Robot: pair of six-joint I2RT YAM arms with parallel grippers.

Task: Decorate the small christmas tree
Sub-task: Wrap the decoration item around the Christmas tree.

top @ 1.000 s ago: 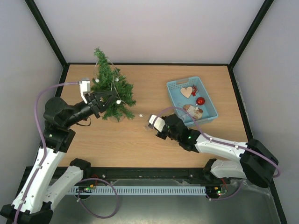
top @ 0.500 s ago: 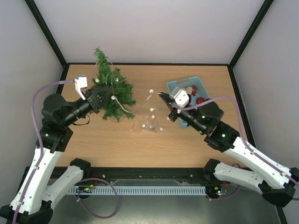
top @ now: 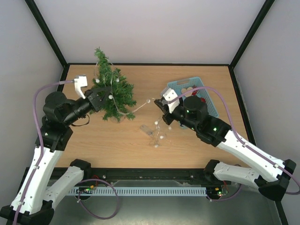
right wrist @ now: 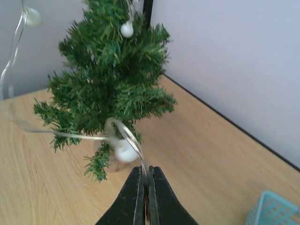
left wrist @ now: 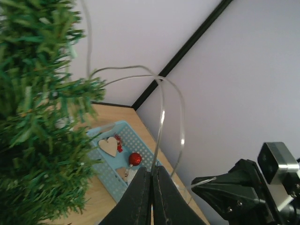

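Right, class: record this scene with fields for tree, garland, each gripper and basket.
tree: small christmas tree, upright, back left of the table
garland: bead garland, partly draped on the tree, loose end on the table
left gripper: shut on the bead garland beside the tree
right gripper: shut on the bead garland
basket: blue basket holding wooden heart, red bauble

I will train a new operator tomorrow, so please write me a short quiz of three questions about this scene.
1. True or false: the tree lies on its side.
2. What pinches the bead string? A) only the left end effector; B) only the right end effector; C) both.
3. Fill in: the red ball lies in the blue ____.

Key: 1 false, it stands upright; 2 C; 3 basket.
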